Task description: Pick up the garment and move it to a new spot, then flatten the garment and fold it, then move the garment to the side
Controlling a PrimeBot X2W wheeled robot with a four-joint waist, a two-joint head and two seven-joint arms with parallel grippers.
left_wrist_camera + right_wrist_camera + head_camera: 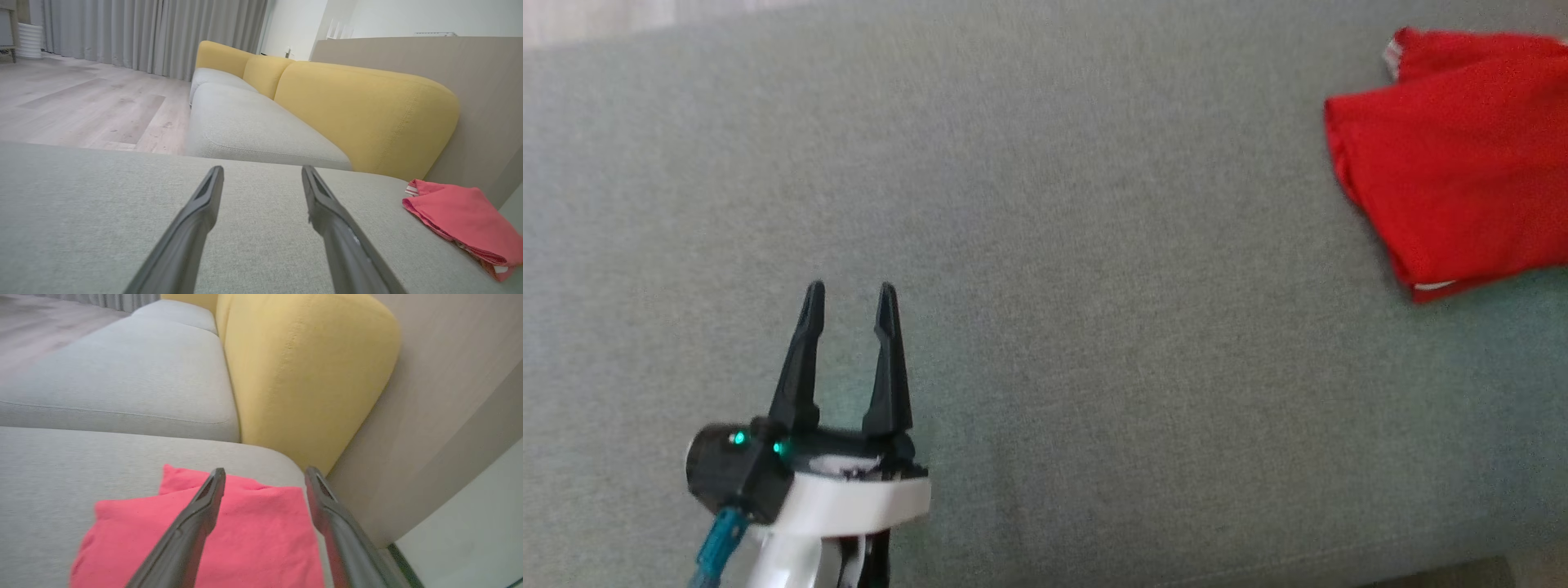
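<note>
The red garment point(1454, 163) lies folded into a compact bundle at the far right of the grey cushion point(1045, 245). It shows at the right edge of the left wrist view as a pink-red garment point(461, 216). My left gripper point(849, 290) stands open at the lower left, far from it, with nothing between its fingers point(204, 204). The right gripper point(263, 473) hovers open just above the garment point(253, 539), near the cushion's end, with nothing held.
A yellow backrest point(359, 110) and another grey seat point(253, 126) lie beyond the cushion. A beige panel point(441, 396) rises right behind the garment. Wooden floor point(81, 102) and grey curtains point(143, 32) lie to the left.
</note>
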